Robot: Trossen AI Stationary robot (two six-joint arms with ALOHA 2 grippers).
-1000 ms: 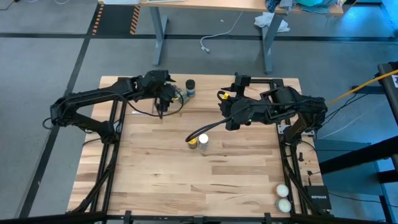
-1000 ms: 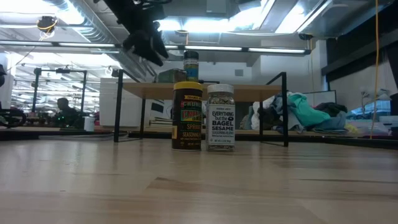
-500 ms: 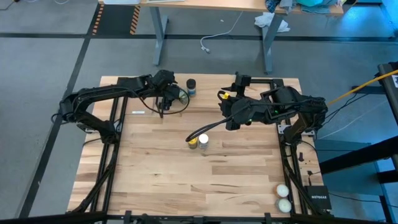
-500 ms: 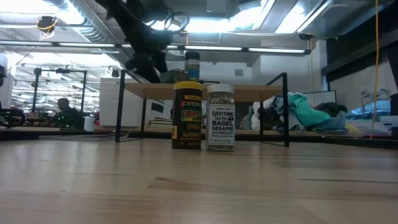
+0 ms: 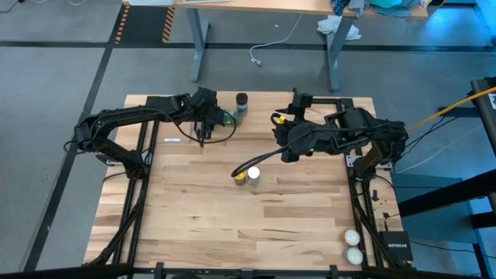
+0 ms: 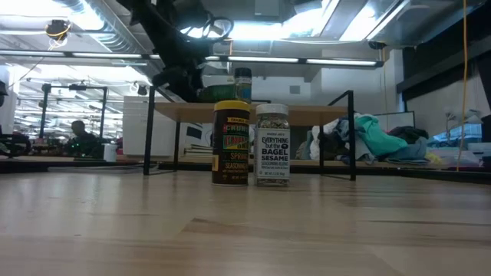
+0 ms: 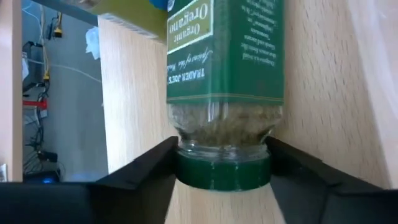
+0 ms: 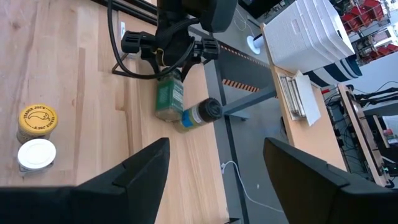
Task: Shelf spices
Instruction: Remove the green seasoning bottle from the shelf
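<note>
While my right gripper (image 5: 280,149) hangs with jaws apart, empty, above the table (image 5: 201,225), my left gripper (image 5: 211,120) pinches the green lid (image 7: 224,173) of the oregano jar (image 7: 225,68), which lies on its side on the shelf (image 5: 263,116). Just past that jar's far end the black-lidded jar (image 5: 241,101) stands on the same board. Nearer the table's middle, well apart from my left gripper, the yellow-lidded jar (image 5: 240,175) and white-lidded jar (image 5: 253,174) stand touching.
</note>
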